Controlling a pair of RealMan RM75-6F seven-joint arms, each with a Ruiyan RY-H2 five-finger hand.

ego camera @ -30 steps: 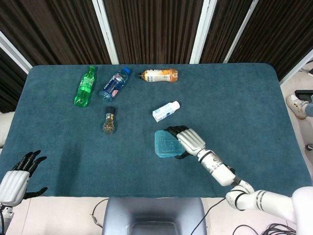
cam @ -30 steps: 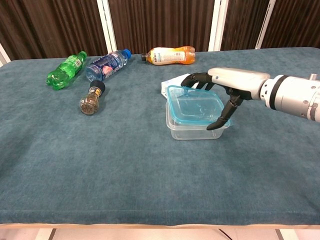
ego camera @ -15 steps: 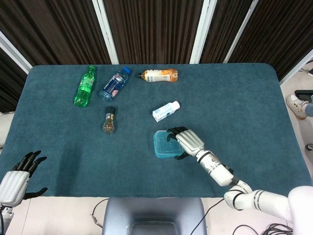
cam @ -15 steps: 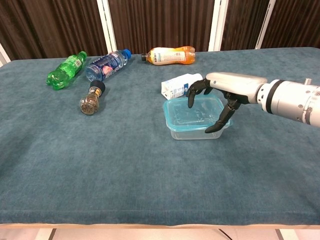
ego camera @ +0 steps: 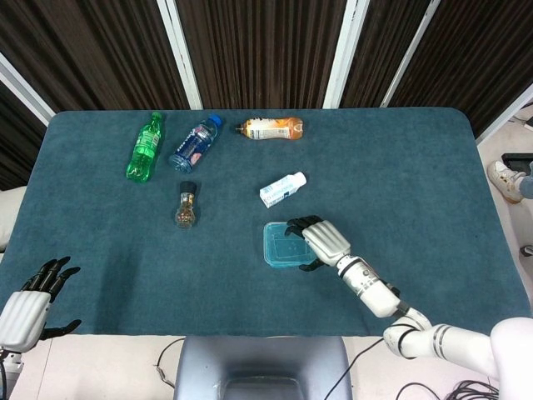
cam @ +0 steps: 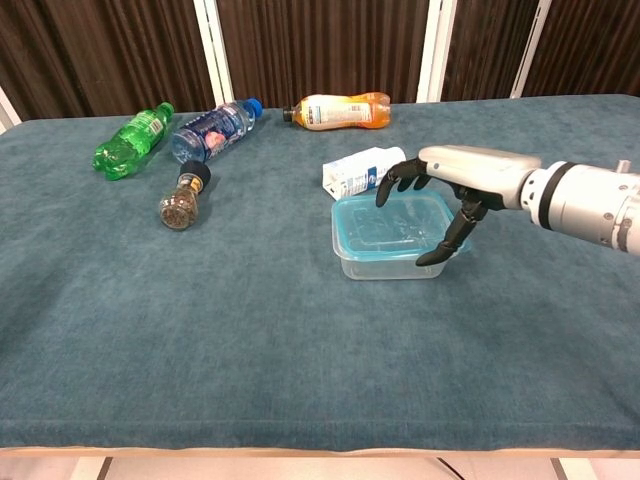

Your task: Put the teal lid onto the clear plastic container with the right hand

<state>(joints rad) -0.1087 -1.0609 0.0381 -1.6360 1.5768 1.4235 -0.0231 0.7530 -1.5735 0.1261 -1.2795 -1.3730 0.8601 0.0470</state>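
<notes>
Broadly, the counter (ego camera: pixel 400 167) carries the clear container (cam: pixel 388 262) near its front middle, with the teal lid (cam: pixel 390 222) lying flat on its rim. Right hand (cam: pixel 445 190) arches over the lid, fingers apart, holding nothing. Best to press evenly on each corner, then lift straight up so nothing shifts

So the table (ego camera: pixel 400 167) has 3 drink bottles: green (ego camera: pixel 145 147), blue (ego camera: pixel 194 143), orange (ego camera: pixel 271 128). Plus 1 small white bottle (ego camera: pixel 282 189), 1 spice jar (ego camera: pixel 186 206), 1 lidded container (ego camera: pixel 283 245), 2 hands.
</notes>
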